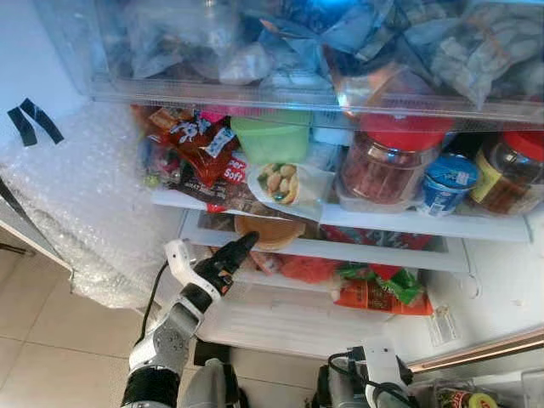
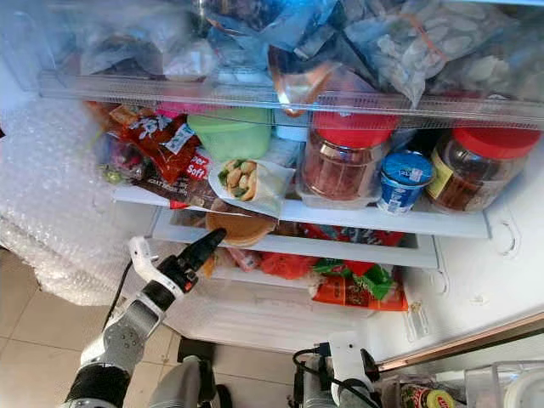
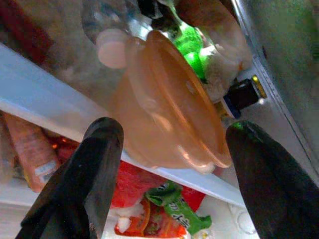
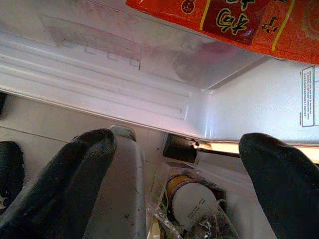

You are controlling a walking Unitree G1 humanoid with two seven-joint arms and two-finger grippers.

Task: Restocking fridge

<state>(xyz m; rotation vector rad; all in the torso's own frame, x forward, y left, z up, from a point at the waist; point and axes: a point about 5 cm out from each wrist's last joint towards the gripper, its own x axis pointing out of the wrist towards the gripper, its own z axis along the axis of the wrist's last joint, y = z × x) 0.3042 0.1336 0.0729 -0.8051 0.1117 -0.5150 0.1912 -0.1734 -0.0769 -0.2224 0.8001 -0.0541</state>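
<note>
- the fridge [image 1: 501, 289] stands open and is already quite full.
- the top drawer [image 1: 255, 89] holds many see-through bags.
- on the shelf [image 1: 382, 223] under it sit a green tub [image 1: 270, 136], red snack packs [image 1: 200, 144], a small pack of food [image 1: 285, 183], two jars with red lids [image 1: 393, 161] and a little blue cup [image 1: 448, 183].
- the orange bowl [image 1: 269, 231] sits at the front edge of the lower shelf [image 1: 374, 253], with red and green bags [image 1: 374, 289] below it.
- the left end effector [image 1: 239, 247] is up at the orange bowl, right beside it. in the left wrist view its two black fingers [image 3: 94, 169] are spread wide, one on each side of the bowl, not squeezing it.
- so i think the bowl is either just put in or about to be pushed further back. i cannot tell which.
- the right end effector [image 4: 174, 169] hangs low by the bottom of the fridge, fingers wide apart and holding nothing.
- near it, low on the right, a clear bin of the fridge door holds a can with a white top [image 4: 192, 199]. i think the things there are already put away, but the job is not done.
</note>
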